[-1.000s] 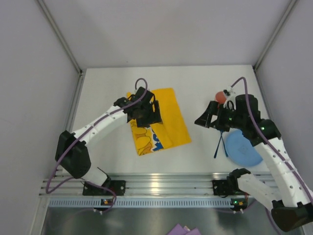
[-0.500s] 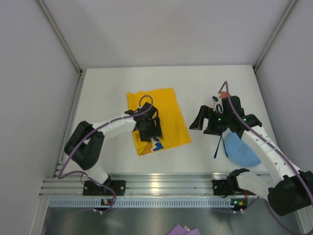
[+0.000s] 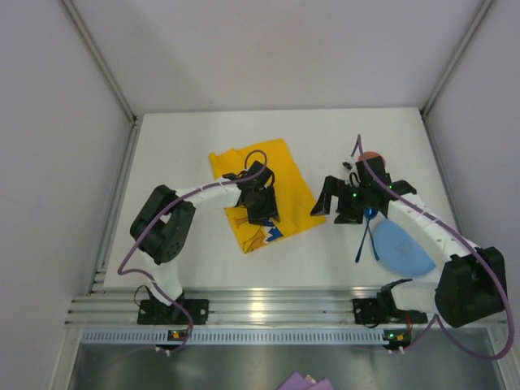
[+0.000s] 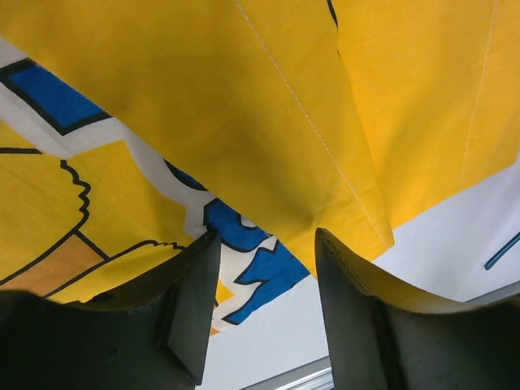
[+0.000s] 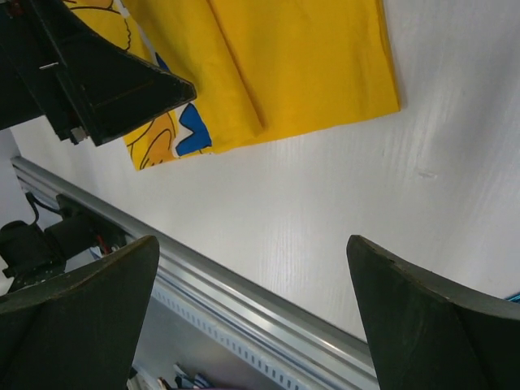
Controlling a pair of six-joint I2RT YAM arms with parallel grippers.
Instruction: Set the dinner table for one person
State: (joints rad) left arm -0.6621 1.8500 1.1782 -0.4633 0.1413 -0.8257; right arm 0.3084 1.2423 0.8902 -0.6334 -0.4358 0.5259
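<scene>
The dinner table (image 3: 175,146) is a plain white top. A yellow cartoon-printed placemat (image 3: 280,175) lies on it left of centre, partly folded over on itself. My left gripper (image 3: 264,210) sits low on its near part. In the left wrist view the gripper (image 4: 266,236) is open, and the folded yellow edge (image 4: 341,187) lies just beyond the fingertips. My right gripper (image 3: 331,201) hovers wide open and empty over bare table, just right of the placemat. The right wrist view (image 5: 252,244) shows the same open jaws.
A blue plate (image 3: 404,248) lies at the near right. Two dark blue utensils (image 3: 365,236) lie beside its left rim. A red-orange cup (image 3: 370,157) stands behind the right arm. A metal rail (image 3: 268,302) runs along the near edge. Grey walls enclose three sides.
Both arms have folded in closer to their bases and reached toward the centre. The left gripper slid nearer on the placemat, and the placemat has turned and shifted slightly right.
</scene>
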